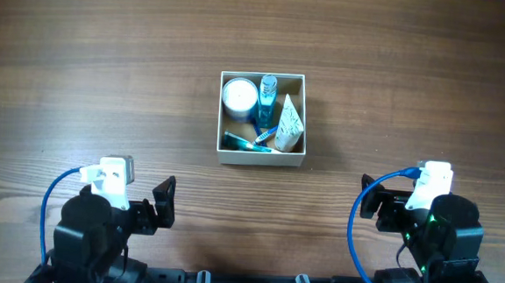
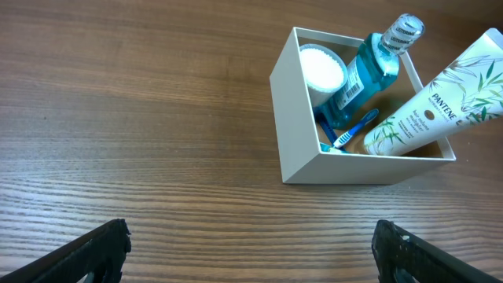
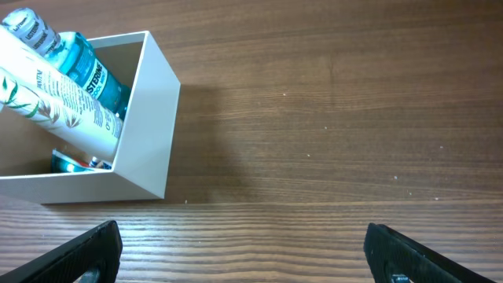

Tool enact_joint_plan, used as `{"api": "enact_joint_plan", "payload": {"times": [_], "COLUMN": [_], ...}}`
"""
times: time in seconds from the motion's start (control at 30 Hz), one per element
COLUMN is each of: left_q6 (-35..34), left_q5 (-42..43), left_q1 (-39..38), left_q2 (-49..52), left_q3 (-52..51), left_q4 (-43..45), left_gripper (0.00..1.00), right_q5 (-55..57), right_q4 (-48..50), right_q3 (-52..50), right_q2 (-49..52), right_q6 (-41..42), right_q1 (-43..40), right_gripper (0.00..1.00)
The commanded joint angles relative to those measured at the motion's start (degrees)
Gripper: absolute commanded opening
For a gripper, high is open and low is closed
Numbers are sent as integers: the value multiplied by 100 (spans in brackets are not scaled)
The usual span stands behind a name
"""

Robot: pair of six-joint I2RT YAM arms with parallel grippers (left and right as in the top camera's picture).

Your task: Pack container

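The container (image 1: 260,156), a square white-walled box, sits at the table's middle. It holds a round white jar (image 1: 239,97), a blue mouthwash bottle (image 1: 266,98), a white Pantene tube (image 1: 290,126) and a blue toothbrush (image 1: 248,142). My left gripper (image 1: 163,200) is open and empty, near the front edge to the container's left. My right gripper (image 1: 382,208) is open and empty at the front right. The left wrist view shows the container (image 2: 295,118) with the jar (image 2: 322,67), bottle (image 2: 365,71), tube (image 2: 436,110) and toothbrush (image 2: 354,130) beyond my open left jaws (image 2: 251,240). The right wrist view shows its corner (image 3: 149,118) beyond my open right jaws (image 3: 244,240).
Bare brown wood-grain table (image 1: 107,80) surrounds the container on all sides. Blue cables (image 1: 51,204) loop beside each arm near the front edge.
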Motion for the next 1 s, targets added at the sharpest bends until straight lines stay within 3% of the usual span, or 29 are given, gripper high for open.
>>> {"api": "enact_joint_plan", "payload": {"times": [0.0, 0.17, 0.33, 0.5, 0.67, 0.7, 0.97], "left_q6": [-4, -7, -7, -7, -7, -7, -7], "left_q5": [-9, -9, -9, -9, -9, -9, -9], "left_q1": [-35, -35, -35, -35, -35, -35, -35], "left_q2": [-33, -33, -33, -33, -33, -33, -33], "left_q3": [-59, -59, -59, -59, -59, -59, -59], "left_q4": [11, 11, 11, 11, 13, 11, 11], "left_gripper": [100, 100, 100, 100, 100, 100, 100], "right_q5": [98, 96, -2, -98, -76, -39, -229], "right_q4": [-101, -26, 824, 2603, 5668, 5871, 5084], "right_q3": [-57, -269, -1180, -2188, -3628, -3724, -3716], "right_q2": [-227, -1185, -2356, -2389, -2391, -2391, -2345], "right_q6": [81, -372, -721, -732, -1038, -1036, -942], "right_q1": [9, 9, 9, 9, 9, 9, 9], "right_gripper": [100, 100, 100, 100, 100, 100, 100]}}
